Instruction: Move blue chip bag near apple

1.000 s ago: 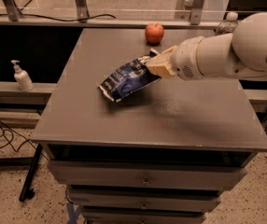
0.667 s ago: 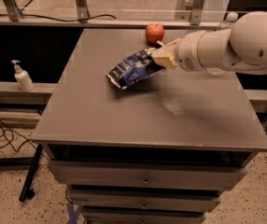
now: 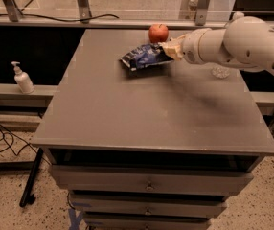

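Observation:
The blue chip bag (image 3: 142,56) is a crinkly navy foil bag, held tilted just above the grey tabletop (image 3: 127,109) near its far edge. My gripper (image 3: 169,48) is shut on the bag's right end, with the white arm reaching in from the right. The red apple (image 3: 158,33) stands upright at the table's far edge, a short gap behind the bag and just left of my gripper.
A clear plastic bottle (image 3: 220,72) shows partly under my arm at the right. A white pump dispenser (image 3: 23,79) stands on a ledge to the left. Metal frame posts (image 3: 82,2) rise behind the table. Drawers (image 3: 149,183) are below the front edge.
My gripper has carried the chip bag away from the table's middle toward the far edge, closer to the apple. The apple has not moved.

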Tool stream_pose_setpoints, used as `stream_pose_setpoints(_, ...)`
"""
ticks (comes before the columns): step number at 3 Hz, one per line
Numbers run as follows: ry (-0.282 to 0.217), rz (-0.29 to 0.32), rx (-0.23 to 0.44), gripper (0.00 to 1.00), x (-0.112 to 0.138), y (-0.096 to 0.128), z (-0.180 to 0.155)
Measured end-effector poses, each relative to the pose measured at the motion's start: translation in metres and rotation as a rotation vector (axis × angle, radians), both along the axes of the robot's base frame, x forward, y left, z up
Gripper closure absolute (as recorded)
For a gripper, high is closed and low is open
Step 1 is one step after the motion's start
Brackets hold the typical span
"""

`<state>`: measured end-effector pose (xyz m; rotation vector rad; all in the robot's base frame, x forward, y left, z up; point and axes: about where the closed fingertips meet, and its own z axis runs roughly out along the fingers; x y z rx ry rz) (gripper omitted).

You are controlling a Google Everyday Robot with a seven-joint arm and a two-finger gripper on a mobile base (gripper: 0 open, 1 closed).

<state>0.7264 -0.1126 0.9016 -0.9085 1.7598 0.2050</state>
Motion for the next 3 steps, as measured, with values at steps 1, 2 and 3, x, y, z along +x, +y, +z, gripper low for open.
stream_pose_setpoints(1,-0.011,-0.073,0.013,1.0,0.03,-0.007,-0.007)
stream_pose_setpoints(2,-0.025,-0.122,0.014,1.0,0.049,-0.02,-0.006)
stream_pose_setpoints(3,0.009,-0.153,0.016,0.82,0.059,-0.029,-0.014)
